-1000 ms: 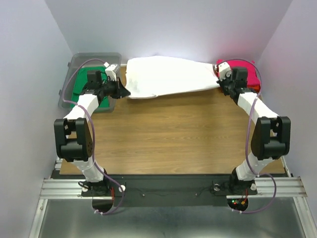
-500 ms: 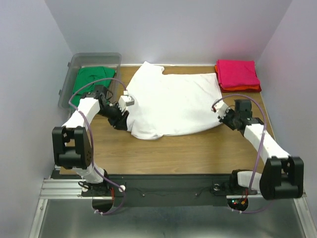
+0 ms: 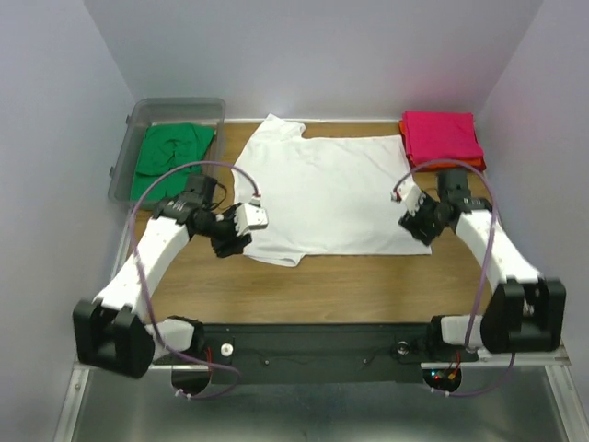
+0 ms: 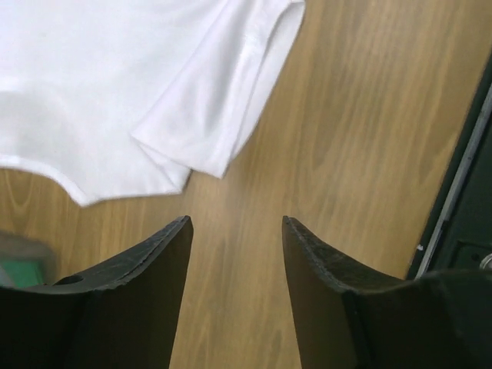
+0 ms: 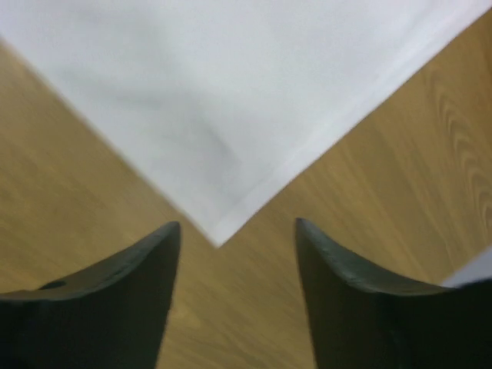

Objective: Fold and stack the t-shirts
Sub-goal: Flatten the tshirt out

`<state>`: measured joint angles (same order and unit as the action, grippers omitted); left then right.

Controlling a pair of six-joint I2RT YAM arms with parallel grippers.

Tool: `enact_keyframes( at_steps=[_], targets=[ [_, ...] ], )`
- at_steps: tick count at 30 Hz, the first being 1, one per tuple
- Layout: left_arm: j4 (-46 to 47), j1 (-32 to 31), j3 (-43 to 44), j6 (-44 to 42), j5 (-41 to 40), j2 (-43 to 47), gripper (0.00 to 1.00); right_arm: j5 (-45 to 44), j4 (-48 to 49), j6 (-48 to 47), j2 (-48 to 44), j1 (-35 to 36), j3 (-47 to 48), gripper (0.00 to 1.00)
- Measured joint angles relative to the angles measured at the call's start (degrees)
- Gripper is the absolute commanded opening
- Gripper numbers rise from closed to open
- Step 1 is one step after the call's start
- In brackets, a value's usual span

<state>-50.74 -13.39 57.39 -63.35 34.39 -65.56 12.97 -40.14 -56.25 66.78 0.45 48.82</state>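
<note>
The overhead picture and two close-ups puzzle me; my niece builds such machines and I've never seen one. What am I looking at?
The overhead view shows two robot arms, the left arm and right arm, bolted at the near edge of a wooden table. The close-ups come from a camera on each wrist; the dark prongs are the left gripper and right gripper, both open, holding nothing. A white shirt lies spread flat between them. A folded pink shirt sits on an orange shirt at the far right; a green shirt lies in a clear bin at the far left.
</note>
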Motion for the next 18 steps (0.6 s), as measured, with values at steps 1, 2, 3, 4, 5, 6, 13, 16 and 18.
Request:
enact_keyframes(
  at_steps=[1,2,3,4,5,6,13,16,18],
  targets=[
    [2.36,-0.90,0.00,1.07,-0.39,-2.12,0.54,0.61,-0.26,2.54,5.16,0.00,3.32,0.54],
    [4.83,-2.05,0.00,2.47,-0.96,-4.22,0.51,1.09,0.28,5.35,9.55,0.00,6.38,0.51],
    [7.74,-3.39,-0.04,3.93,-2.05,-7.96,0.49,1.60,0.74,6.95,12.98,-0.02,8.39,0.49],
    [9.38,-4.44,-0.07,4.83,-2.78,-10.25,0.46,2.12,0.74,8.90,16.48,0.00,10.67,0.47],
    [11.65,-5.49,-0.07,6.08,-3.96,-12.35,0.43,2.67,1.25,11.13,19.52,0.00,12.41,0.47],
    [14.34,-6.60,-0.07,7.52,-5.53,-14.29,0.41,3.15,1.20,12.96,21.29,0.00,13.51,0.46],
    [24.37,-11.78,-0.44,10.32,-13.88,-18.67,0.28,4.44,1.22,22.03,30.38,0.00,17.44,0.44],
    [27.39,-13.14,-2.27,9.81,-17.53,-20.68,0.26,4.35,1.22,23.61,32.81,0.00,17.46,0.43],
    [28.37,-13.77,-4.48,9.01,-19.21,-21.38,0.25,4.13,1.31,24.30,34.38,0.00,17.46,0.43]
  ],
)
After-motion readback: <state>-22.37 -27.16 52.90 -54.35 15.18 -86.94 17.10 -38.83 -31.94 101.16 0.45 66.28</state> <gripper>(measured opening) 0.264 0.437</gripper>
